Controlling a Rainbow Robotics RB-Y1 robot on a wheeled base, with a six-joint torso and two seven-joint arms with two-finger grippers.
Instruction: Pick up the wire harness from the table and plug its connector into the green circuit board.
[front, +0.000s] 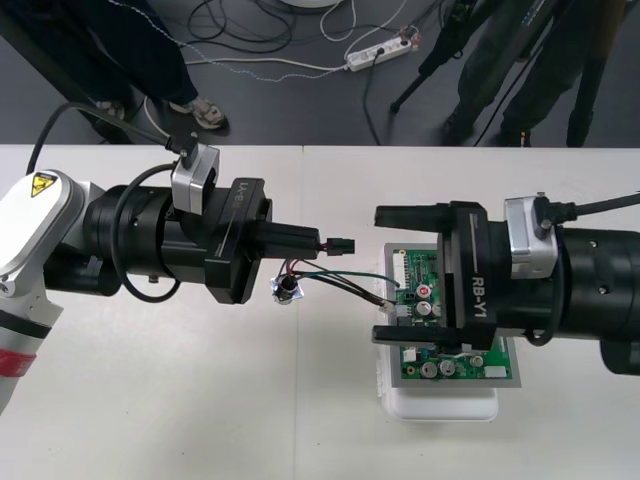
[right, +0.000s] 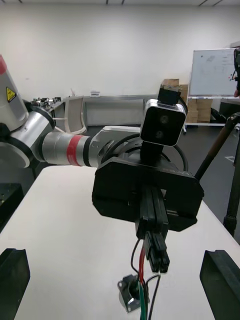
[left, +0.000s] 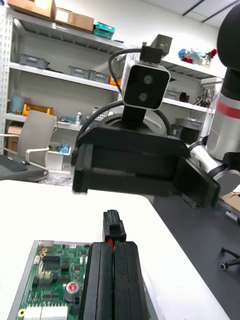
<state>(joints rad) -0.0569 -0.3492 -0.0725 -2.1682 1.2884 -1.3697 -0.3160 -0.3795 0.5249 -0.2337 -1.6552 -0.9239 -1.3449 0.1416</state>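
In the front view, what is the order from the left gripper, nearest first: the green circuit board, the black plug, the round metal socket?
1. Black plug: held in the left gripper's fingers.
2. Round metal socket: close beside those fingers.
3. Green circuit board: farthest, to the right, under the open right gripper.

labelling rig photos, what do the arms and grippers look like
The left gripper and right gripper are black blocks with black fingers, silver cameras and black cables. The left arm has a yellow warning sticker; the right gripper reads RB-Y1 in white.

Power strip (front: 378, 52) and cables (front: 280, 62) lie on the floor (front: 300, 110).
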